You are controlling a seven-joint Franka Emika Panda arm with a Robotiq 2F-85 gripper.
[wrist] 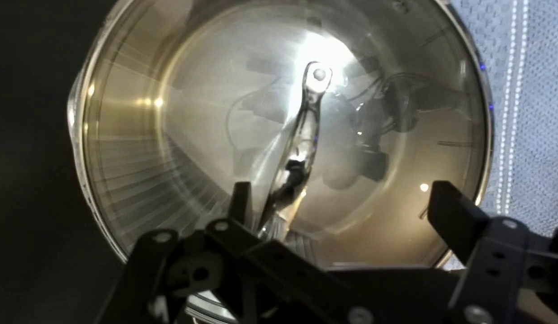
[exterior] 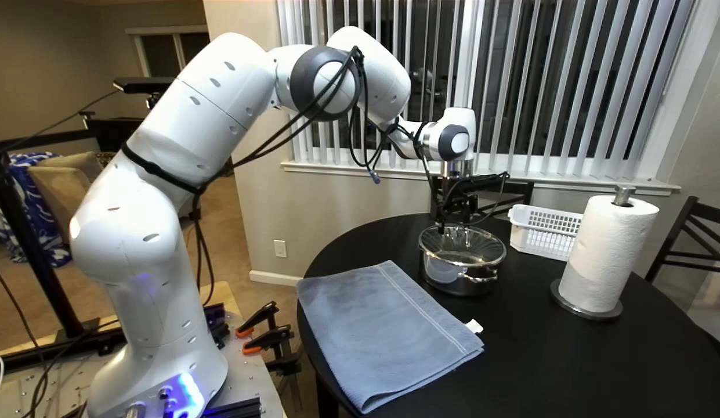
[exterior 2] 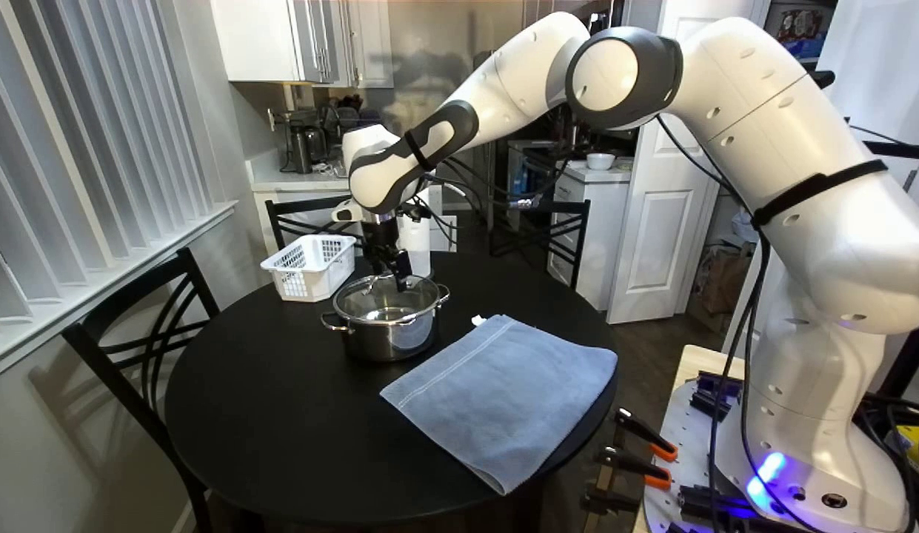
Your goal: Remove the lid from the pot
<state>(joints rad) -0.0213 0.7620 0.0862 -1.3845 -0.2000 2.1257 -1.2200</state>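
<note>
While the gripper [wrist: 344, 202] stands spread in the wrist view, the handle [wrist: 307, 128] of the lid [wrist: 279, 121] appears between its fingertips [wrist: 240, 202], nearer one, long axis crossing their closing line. In an exterior view the lid sits on the pot [exterior: 449, 276], beside a blue cloth [exterior: 389, 331]. In an exterior view the nearby basket [exterior 2: 298, 285] seems no obstacle.

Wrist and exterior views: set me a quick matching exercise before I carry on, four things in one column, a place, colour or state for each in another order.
Things:
1. lid
2. gripper
3. cloth
4. paper towel roll

Places, colours, states:
A. white, standing upright
B. open
C. blue, lying on the table
D. on the pot

Pairs: 1-D, 2-B, 3-C, 4-A
</note>
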